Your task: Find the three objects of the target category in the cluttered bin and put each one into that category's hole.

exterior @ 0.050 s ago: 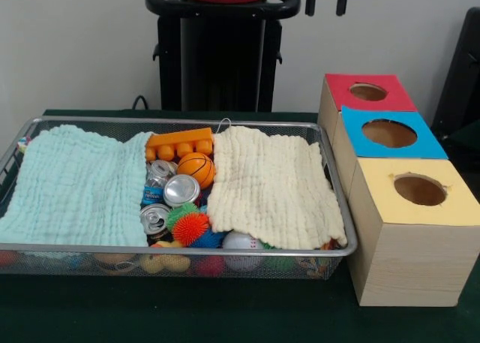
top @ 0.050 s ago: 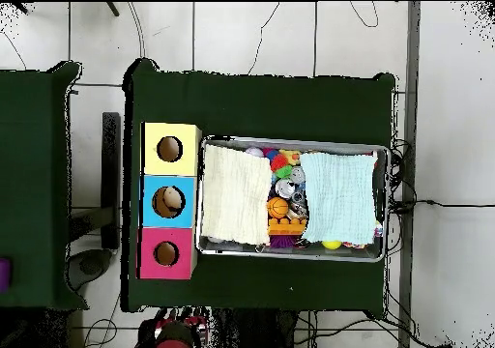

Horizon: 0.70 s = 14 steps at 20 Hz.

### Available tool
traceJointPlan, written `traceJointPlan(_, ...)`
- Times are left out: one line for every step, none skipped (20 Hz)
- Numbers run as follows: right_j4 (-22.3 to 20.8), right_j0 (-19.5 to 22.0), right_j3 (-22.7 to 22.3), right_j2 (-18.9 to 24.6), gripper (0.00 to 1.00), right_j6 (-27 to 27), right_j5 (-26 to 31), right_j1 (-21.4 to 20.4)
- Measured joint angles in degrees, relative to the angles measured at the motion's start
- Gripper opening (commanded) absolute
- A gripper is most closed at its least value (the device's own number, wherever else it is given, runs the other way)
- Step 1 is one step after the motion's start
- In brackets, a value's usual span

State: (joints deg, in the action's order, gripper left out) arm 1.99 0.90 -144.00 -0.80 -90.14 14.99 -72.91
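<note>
A wire mesh bin point(exterior @ 0.050 s ago: 180, 251) fills the left and middle of the front view, and nearly all of its contents lie under two cloths. At about nine o'clock in the bin a pale mint cloth point(exterior @ 0.050 s ago: 75, 185) is spread flat; at three o'clock a cream cloth point(exterior @ 0.050 s ago: 274, 185) covers the other side. The strip between them shows the clutter: at twelve o'clock an orange toy block point(exterior @ 0.050 s ago: 180, 143) with round studs, just below it a small basketball point(exterior @ 0.050 s ago: 196, 168), then three crushed drink cans point(exterior @ 0.050 s ago: 170, 191) lying touching one another, one with a blue label whose writing is too small to read. Toward six o'clock sit an orange spiky ball point(exterior @ 0.050 s ago: 190, 227) and a white ball point(exterior @ 0.050 s ago: 241, 242) half under the cream cloth's edge. Right of the bin, just beside it, stands a row of three wooden boxes, each with a round hole: red-topped box point(exterior @ 0.050 s ago: 366, 92), blue-topped box point(exterior @ 0.050 s ago: 390, 133) and yellow-topped box point(exterior @ 0.050 s ago: 420, 191). The gripper point(exterior @ 0.050 s ago: 327, 5) shows only two dark fingertips at the top edge, hanging apart and holding nothing.
</note>
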Motion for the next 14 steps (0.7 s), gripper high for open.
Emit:
traceJointPlan(0.0, 0.0, 0.0, -0.1, 1.00, 0.0, 0.0, 0.0)
traceJointPlan(0.0, 0.0, 0.1, -0.2, 1.00, 0.0, 0.0, 0.1)
traceJointPlan(-0.5, 0.0, 0.3, -0.5, 1.00, 0.0, 0.0, 0.4)
traceJointPlan(-0.7, 0.0, 0.4, -0.5, 1.00, 0.0, 0.0, 0.5)
traceJointPlan(-0.9, 0.1, 0.5, -0.6, 1.00, 0.0, 0.0, 0.7)
traceJointPlan(-1.7, 0.4, 0.7, -0.7, 1.00, 0.0, -0.1, 1.2)
traceJointPlan(-2.5, 0.7, 0.9, -0.8, 1.00, 0.0, -0.2, 1.7)
traceJointPlan(-3.0, 0.8, 0.9, -0.9, 1.00, 0.0, -0.3, 1.9)
traceJointPlan(-3.4, 1.0, 1.0, -0.9, 1.00, 0.0, -0.3, 2.1)
traceJointPlan(-4.0, 1.3, 1.1, -0.9, 1.00, 0.0, -0.4, 2.4)
traceJointPlan(-4.6, 1.6, 1.3, -1.0, 1.00, 0.0, -0.4, 2.8)
traceJointPlan(-5.8, 2.2, 1.6, -1.0, 1.00, 0.0, -0.4, 3.4)
traceJointPlan(-6.4, 2.6, 1.8, -1.1, 1.00, 0.0, -0.5, 3.7)
traceJointPlan(-7.0, 3.0, 2.0, -1.1, 1.00, 0.0, -0.4, 4.1)
